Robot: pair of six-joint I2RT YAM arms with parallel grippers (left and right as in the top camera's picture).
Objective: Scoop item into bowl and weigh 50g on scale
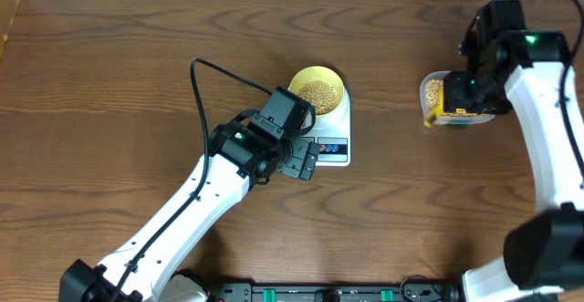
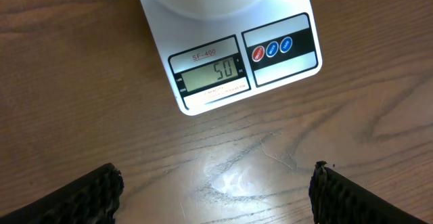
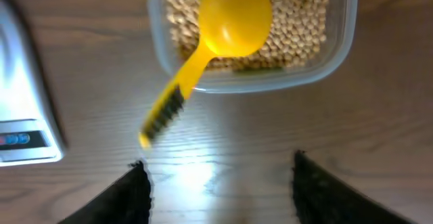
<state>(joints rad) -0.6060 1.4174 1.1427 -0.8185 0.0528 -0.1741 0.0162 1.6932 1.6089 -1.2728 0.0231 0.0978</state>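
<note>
The white scale [image 1: 330,136] stands mid-table with the pale-yellow bowl [image 1: 317,88] on its platform, and tan beans [image 1: 317,93] fill the bowl. In the left wrist view the scale [image 2: 230,45] shows 50 on its display. My left gripper [image 2: 216,187] hangs open over bare wood just in front of the scale, holding nothing. My right gripper [image 3: 216,183] is open and empty, just short of a clear tub [image 3: 342,45] of beans [image 3: 298,28]. A yellow scoop [image 3: 233,17] lies free, its head on the beans and its handle out over the tub's near rim.
The clear tub [image 1: 436,94] sits at the right of the table, about two hands' width from the scale. In the right wrist view, the scale's corner [image 3: 27,116] shows at the left edge. A black cable [image 1: 205,69] loops over the wood behind my left arm.
</note>
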